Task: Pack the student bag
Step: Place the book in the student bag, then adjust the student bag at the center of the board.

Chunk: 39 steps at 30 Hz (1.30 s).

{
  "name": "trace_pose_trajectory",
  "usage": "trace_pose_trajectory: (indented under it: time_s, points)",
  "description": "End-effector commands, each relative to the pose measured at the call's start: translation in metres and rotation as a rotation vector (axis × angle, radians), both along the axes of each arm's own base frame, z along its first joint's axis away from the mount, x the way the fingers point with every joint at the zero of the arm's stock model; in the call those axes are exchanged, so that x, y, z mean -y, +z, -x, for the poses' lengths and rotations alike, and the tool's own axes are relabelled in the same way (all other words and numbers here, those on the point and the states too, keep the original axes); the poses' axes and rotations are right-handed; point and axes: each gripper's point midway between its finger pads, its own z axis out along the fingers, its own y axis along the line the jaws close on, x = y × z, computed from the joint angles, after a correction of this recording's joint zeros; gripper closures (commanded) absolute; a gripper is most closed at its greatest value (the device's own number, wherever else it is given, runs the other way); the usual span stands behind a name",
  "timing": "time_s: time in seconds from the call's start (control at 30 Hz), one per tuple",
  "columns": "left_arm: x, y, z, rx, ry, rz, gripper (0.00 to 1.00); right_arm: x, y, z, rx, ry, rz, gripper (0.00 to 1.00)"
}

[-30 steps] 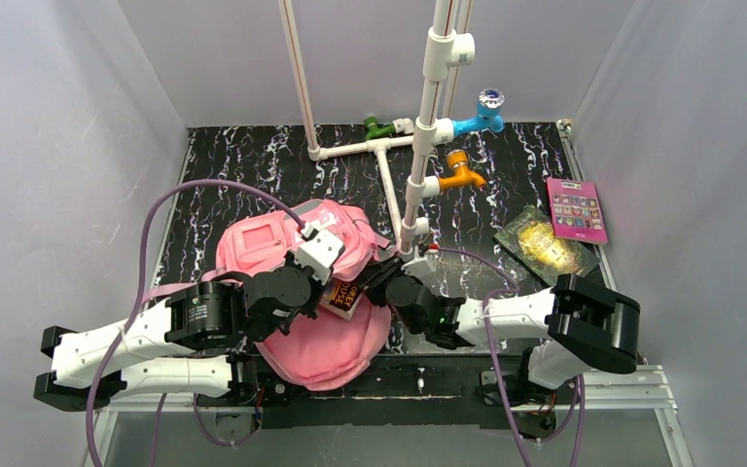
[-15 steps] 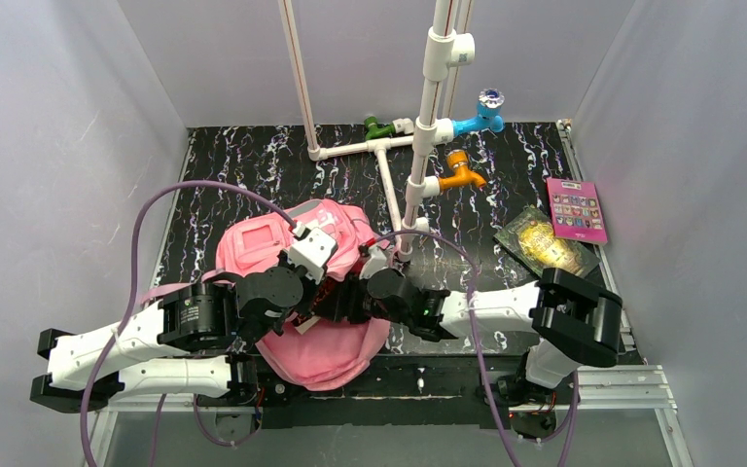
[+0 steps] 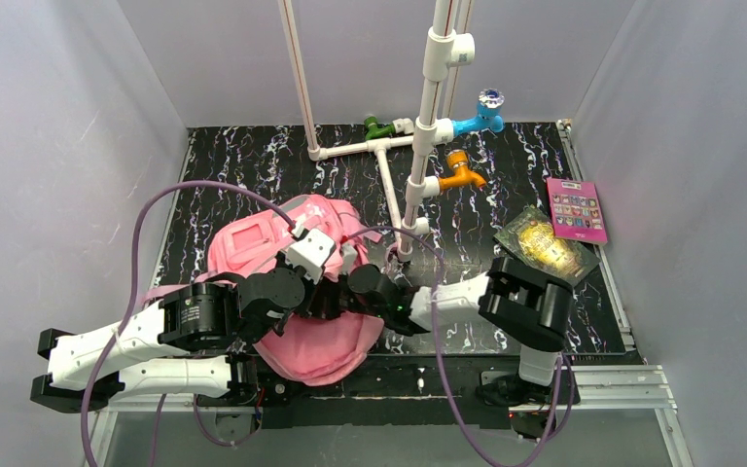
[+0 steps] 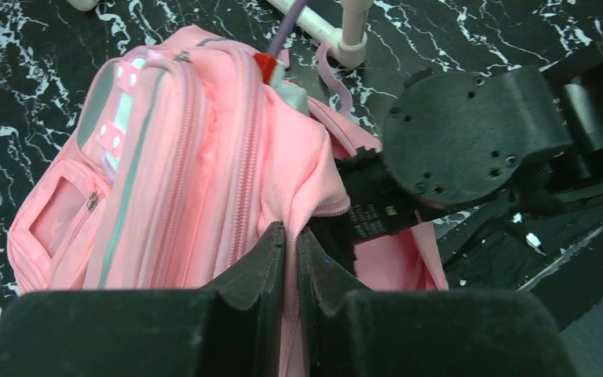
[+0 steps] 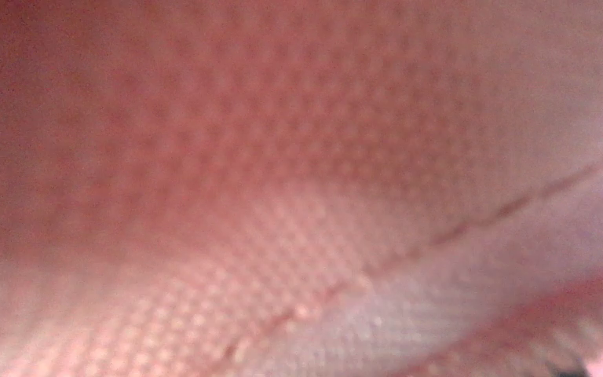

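While the large pink fabric backpack point(image 3: 253, 248) lies on the black, white-veined surface point(image 3: 233, 165), it sits at the near left part, between the two arms. Grey stripes and front zip pockets show on its outer face in the left wrist view. The left gripper point(image 4: 290, 263) has its jaws pinched narrow on the pink rim of the main opening, with fabric showing between them. The right gripper point(image 4: 365, 216) reaches into that opening. Its jaws are hidden by fabric and the right wrist view gives only blurred pink weave, so their state cannot be told. A pink rectangular booklet point(image 3: 576, 209) and a glossy gold-green plastic bag lie just beside each other at the right edge, well apart from the backpack.
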Motion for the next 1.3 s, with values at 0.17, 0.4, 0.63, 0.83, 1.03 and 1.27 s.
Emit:
trace_pose_trajectory:
  time_s: [0.17,0.4,0.63,0.83,1.03,1.27]
  points:
    - [-0.001,0.0,-0.006,0.006,0.078,0.086,1.0,-0.017,0.018,-0.062,0.293,-0.221,0.14,0.49]
    - [-0.008,-0.008,-0.01,0.016,0.115,0.091,1.0,0.036,0.003,-0.026,0.272,-0.089,0.242,0.39]
    - [-0.017,-0.037,-0.01,-0.019,0.162,0.041,1.0,0.108,0.0,0.004,0.242,-0.014,0.403,0.25]
    - [-0.054,-0.053,-0.009,-0.041,0.309,0.025,1.0,0.159,0.007,-0.008,0.287,-0.143,0.455,0.21]
    - [-0.095,-0.038,-0.012,-0.008,0.461,0.086,1.0,0.147,0.025,-0.025,0.345,-0.196,0.445,0.25]
    - [-0.113,-0.026,-0.012,0.021,0.499,0.186,1.0,0.124,0.033,-0.05,0.408,-0.221,0.506,0.39]
